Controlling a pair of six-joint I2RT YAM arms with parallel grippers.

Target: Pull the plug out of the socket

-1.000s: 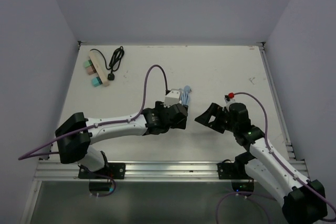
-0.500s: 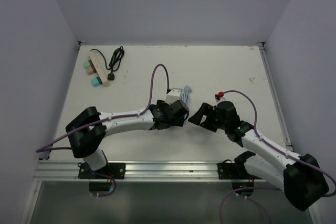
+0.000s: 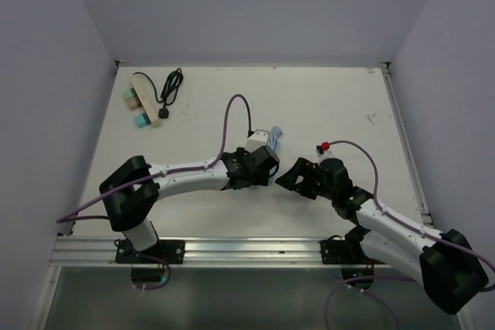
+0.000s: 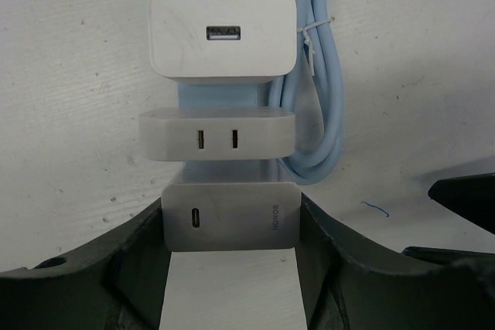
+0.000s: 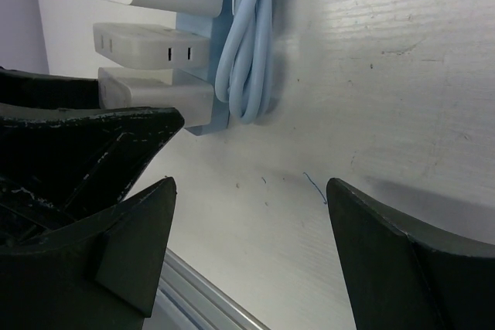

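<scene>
Near the middle of the worktop (image 3: 325,98), just beyond the left wrist, lies a blue strip (image 4: 220,96) with three adapters seated in a row along it. The nearest of them, the plug (image 4: 232,216), is grey, with one small oval port and the word HONOR on the face turned to the left wrist camera. It sits in the end socket of the strip. The left claw (image 4: 232,229) grasps it, with one dark finger (image 4: 143,249) pressed to each side and no gap showing between pad and plug. Next along the strip is a grey charger (image 4: 217,135) with two slot ports, and past that a larger white charger (image 4: 223,34) with one wide port. A blue cable (image 4: 313,75), looped and held by a thin tie, lies on the worktop touching the strip's right side. The right claw (image 5: 251,222) is released, its jaws spread wide and holding nothing. It sits low over bare worktop near the cable side of the strip and faces the left claw. In the overhead view the two claws are close together but apart. At the far left corner lies a beige strip (image 3: 145,100) with teal and pink plugs in it and a coiled black cord (image 3: 170,86) just beside it.
</scene>
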